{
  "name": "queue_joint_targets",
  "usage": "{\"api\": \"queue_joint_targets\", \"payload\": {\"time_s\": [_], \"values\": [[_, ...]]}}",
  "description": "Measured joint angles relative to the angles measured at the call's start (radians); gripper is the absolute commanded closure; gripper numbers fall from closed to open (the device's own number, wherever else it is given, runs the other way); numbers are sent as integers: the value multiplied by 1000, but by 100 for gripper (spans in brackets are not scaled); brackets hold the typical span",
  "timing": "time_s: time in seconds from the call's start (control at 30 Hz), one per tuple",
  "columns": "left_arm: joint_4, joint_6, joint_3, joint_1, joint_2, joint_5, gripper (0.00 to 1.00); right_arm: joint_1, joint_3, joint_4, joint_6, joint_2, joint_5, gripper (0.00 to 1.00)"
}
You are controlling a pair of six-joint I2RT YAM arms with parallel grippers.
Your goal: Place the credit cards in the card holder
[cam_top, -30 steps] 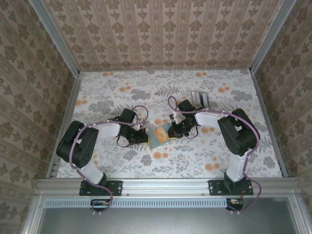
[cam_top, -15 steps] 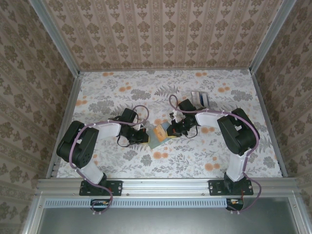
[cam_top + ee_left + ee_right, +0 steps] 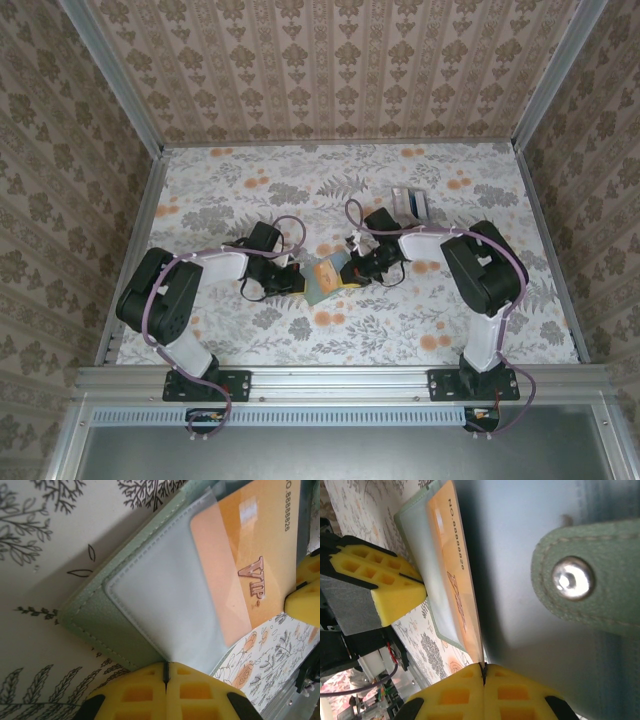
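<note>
The grey-green card holder (image 3: 318, 285) lies open at mid-table between the arms. My left gripper (image 3: 300, 283) is shut on its near edge, the yellow pads (image 3: 145, 690) pinching the clear-fronted pocket (image 3: 165, 600) and green cover (image 3: 95, 615). An orange credit card marked VIP (image 3: 260, 545) sits partly inside that pocket. My right gripper (image 3: 352, 272) is shut on the card's outer edge, its pads (image 3: 520, 695) meeting on the thin card (image 3: 455, 580). The holder's snap tab (image 3: 587, 577) hangs close to the right wrist camera. Two more credit cards (image 3: 410, 203), white and blue, lie at the back right.
The floral tabletop (image 3: 240, 190) is bounded by metal rails and patterned walls. My left gripper's yellow fingers (image 3: 385, 587) show at the holder's far edge in the right wrist view. Open floral surface lies behind and in front of the holder.
My right gripper has edged slightly left toward the holder with the orange card. The left arm and the holder have stayed put.
</note>
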Motion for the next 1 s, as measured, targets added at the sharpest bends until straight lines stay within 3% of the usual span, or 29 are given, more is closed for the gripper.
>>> {"api": "queue_joint_targets", "payload": {"time_s": [0.83,1.0], "values": [[2,-3,-9,10,-13,-11,100,71,125,-105,-50,101,-47,100],[10,-13,-15,13,-16,-10,100,86,134,-105,-29,117,-47,95]]}}
